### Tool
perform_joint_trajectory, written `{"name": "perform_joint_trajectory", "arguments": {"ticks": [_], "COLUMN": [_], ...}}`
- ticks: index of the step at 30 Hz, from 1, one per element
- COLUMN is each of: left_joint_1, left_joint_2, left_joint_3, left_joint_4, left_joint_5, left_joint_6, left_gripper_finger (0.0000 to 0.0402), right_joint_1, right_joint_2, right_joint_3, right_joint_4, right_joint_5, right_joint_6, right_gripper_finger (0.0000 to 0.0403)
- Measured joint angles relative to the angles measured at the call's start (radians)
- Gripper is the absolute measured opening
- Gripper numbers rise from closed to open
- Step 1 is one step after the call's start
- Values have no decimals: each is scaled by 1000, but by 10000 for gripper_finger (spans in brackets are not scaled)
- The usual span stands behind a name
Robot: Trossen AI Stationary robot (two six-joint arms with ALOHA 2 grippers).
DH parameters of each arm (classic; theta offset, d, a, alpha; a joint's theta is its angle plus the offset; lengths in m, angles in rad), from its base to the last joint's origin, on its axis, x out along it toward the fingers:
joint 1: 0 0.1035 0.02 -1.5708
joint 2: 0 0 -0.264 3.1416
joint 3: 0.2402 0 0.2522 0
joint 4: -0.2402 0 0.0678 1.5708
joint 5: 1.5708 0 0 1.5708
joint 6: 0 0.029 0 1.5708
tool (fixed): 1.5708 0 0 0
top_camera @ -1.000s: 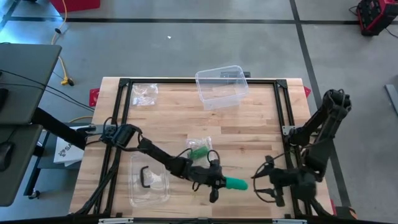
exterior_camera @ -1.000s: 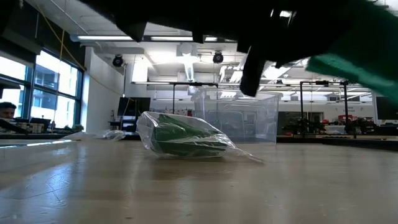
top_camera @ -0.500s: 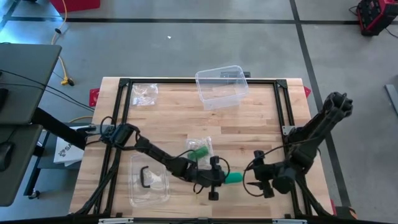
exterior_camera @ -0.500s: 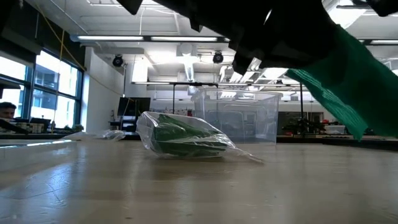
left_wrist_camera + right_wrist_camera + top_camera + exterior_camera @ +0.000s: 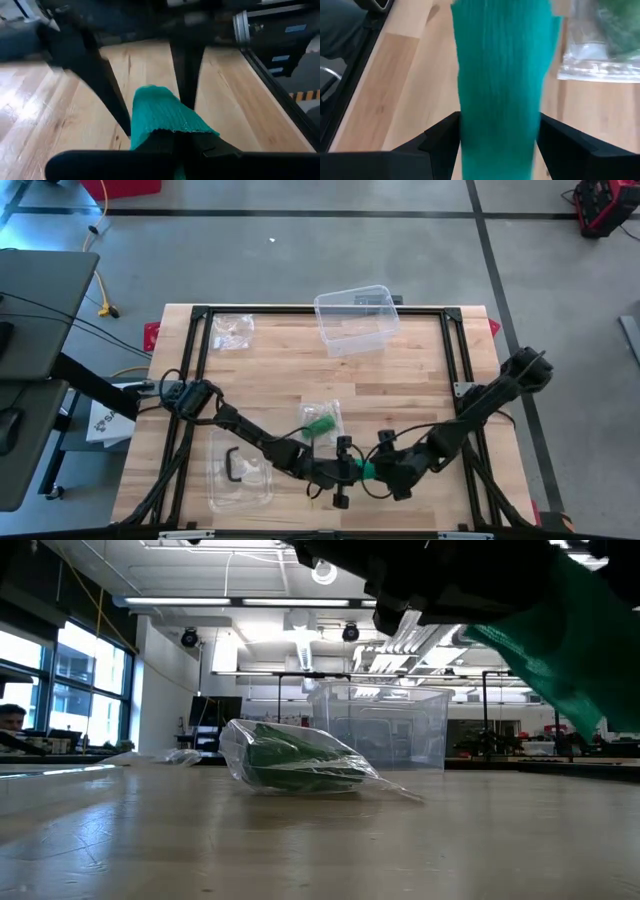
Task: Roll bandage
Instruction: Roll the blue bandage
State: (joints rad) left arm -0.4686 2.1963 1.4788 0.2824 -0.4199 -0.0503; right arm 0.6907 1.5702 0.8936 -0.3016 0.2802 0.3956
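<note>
Now the left gripper [image 5: 352, 471] is clenched on the bandage [image 5: 366, 470], holding it up off the table. The right gripper [image 5: 385, 470] has its jaws spread either side of the free end, lined up to grab.

You are looking at two arms, one loose green bandage [image 5: 367, 470] and one bagged green roll [image 5: 320, 423]. One clear tub [image 5: 355, 319] and two more clear plastic packets [image 5: 231, 330] [image 5: 240, 470] are sitting on the table.

Both arms crowd the table's near edge. Behind them lies a bagged green roll [image 5: 320, 423]; a clear bin [image 5: 355, 318] blocks the far side; bare wood [image 5: 420, 395] between.
</note>
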Motion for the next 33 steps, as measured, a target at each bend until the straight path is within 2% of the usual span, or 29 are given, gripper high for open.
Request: {"name": "perform_joint_trajectory", "arguments": {"ticks": [3, 6, 8, 13, 14, 17, 20, 25, 29, 33], "left_joint_1": [-5, -5, -6, -8, -8, -3, 2, 19, 19, 8], "left_joint_2": [-2, -2, -2, -2, -3, -6, -20, -87, -147, -203], "left_joint_3": [0, 0, 0, 0, 0, 1, 3, 3, -3, 2], "left_joint_4": [9, 10, 11, 3, 1, -25, -91, -334, -572, -772], "left_joint_5": [-20, -25, -41, -90, -93, -68, -21, 82, 85, 58], "left_joint_6": [3, 3, -1, -75, -90, -117, -148, -200, -245, -357], "left_gripper_finger": [1, 1, 2, 22, 30, 61, 103, 168, 192, 195], "right_joint_1": [-13, -16, -17, -18, -18, -18, -18, -12, 3, 12], "right_joint_2": [32, 51, 53, 48, 46, 45, 45, 39, 18, 13], "right_joint_3": [0, 0, 0, 0, 0, 0, 0, 0, 0, 0], "right_joint_4": [45, 55, 54, 50, 50, 40, 22, -28, -89, -212], "right_joint_5": [-19, -10, -8, -4, -3, -3, -2, -37, -61, -45], "right_joint_6": [-34, -45, -46, -45, -45, -31, -6, 0, 27, 107], "right_gripper_finger": [236, 210, 174, 44, 28, 28, 48, 35, 33, 56]}}
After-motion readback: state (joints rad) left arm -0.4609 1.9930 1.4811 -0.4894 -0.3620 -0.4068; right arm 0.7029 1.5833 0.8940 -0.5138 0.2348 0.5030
